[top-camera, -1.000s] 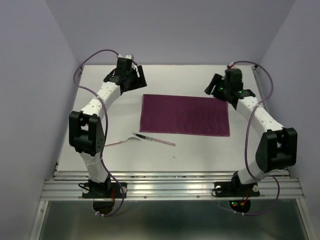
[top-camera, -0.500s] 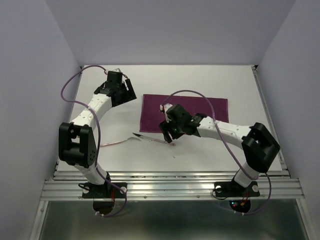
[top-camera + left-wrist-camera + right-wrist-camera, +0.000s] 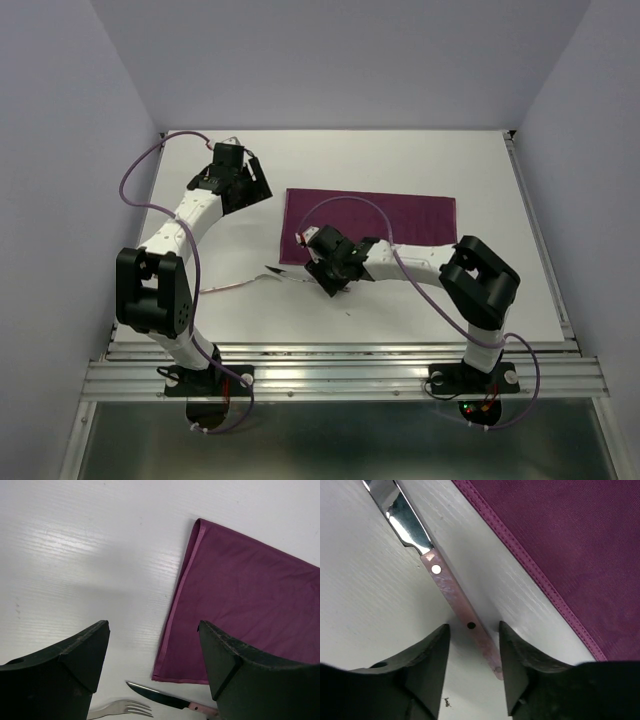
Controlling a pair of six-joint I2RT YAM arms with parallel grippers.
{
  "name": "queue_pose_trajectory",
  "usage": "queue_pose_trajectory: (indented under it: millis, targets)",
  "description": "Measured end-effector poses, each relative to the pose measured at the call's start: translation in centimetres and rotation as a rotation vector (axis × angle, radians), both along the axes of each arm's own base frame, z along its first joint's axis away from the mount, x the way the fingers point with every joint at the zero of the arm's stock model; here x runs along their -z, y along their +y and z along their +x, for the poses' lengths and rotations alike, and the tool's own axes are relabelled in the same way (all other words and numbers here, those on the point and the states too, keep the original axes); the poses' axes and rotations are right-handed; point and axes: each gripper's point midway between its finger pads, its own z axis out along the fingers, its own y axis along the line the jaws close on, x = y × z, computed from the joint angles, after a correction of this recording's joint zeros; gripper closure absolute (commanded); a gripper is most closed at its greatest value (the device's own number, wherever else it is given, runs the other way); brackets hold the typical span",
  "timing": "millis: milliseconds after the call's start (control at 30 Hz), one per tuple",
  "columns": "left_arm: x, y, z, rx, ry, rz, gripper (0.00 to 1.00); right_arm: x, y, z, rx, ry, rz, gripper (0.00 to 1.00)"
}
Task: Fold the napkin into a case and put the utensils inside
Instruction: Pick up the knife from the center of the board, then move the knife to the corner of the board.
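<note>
Top external view: right arm stretched low and leftward across the table (image 3: 180,300), right gripper (image 3: 330,275) down at the knife (image 3: 451,591) — jaws part-open, astride its pink handle, not clamped on it. Left gripper (image 3: 154,650) hovers wide open and empty beside the napkin (image 3: 420,218), which lies flat and unfolded. Fork (image 3: 125,710) lies by the knife tip — handle cut off. Knife's handle end is hidden behind a finger.
</note>
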Motion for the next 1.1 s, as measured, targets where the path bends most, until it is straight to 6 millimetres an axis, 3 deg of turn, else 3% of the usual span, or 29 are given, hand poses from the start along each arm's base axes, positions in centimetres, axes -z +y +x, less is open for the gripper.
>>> queue_pose_trajectory:
  millis: [167,433,700,900,1100]
  targets:
    - [0.4,0.1,-0.1,-0.001,0.004,0.000,0.17,-0.1,0.5,0.2,-0.007,-0.014,0.013,0.81]
    - [0.5,0.0,-0.2,-0.001,0.006,-0.004,0.17,-0.1,-0.4,-0.9,-0.044,-0.018,0.034,0.99]
    - [0.4,0.0,-0.1,-0.002,0.003,-0.005,0.17,-0.9,-1.6,-2.9,-0.080,0.020,0.043,0.99]
    - [-0.2,0.2,0.3,-0.007,-0.008,-0.007,0.17,-4.4,-1.8,-3.7,-0.091,-0.009,0.100,0.99]
    - [-0.8,0.1,0.6,-0.008,-0.022,-0.011,0.17,-8.0,-3.8,-3.4,-0.002,-0.103,0.147,0.99]
